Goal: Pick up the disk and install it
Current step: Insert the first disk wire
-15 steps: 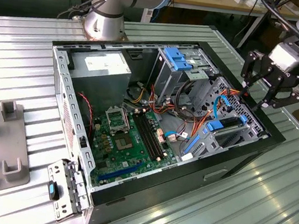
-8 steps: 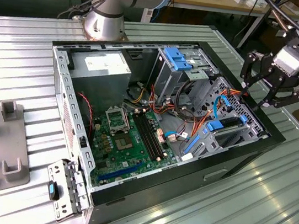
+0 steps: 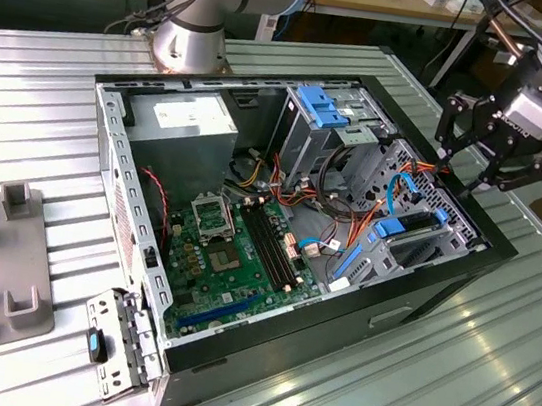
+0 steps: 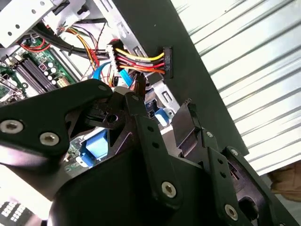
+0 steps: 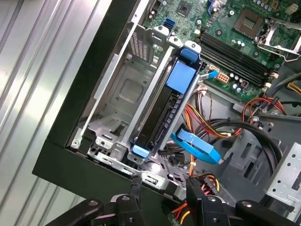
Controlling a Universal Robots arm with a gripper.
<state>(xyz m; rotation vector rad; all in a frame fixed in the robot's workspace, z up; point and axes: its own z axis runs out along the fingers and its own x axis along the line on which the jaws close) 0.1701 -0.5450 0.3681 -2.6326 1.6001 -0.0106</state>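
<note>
gripper [image 3: 462, 174] open and empty, above the rim of the computer case [image 3: 420, 295]; disk [image 5: 162, 112] sits on edge in its bay, near the circuit board [image 3: 234, 248].

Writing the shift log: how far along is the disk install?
Done: the disk sits on edge in the drive bay. In hand: nothing; the gripper is open above the case edge. Left: plugging in the loose power and blue data cables; full seating can't be confirmed.
</note>
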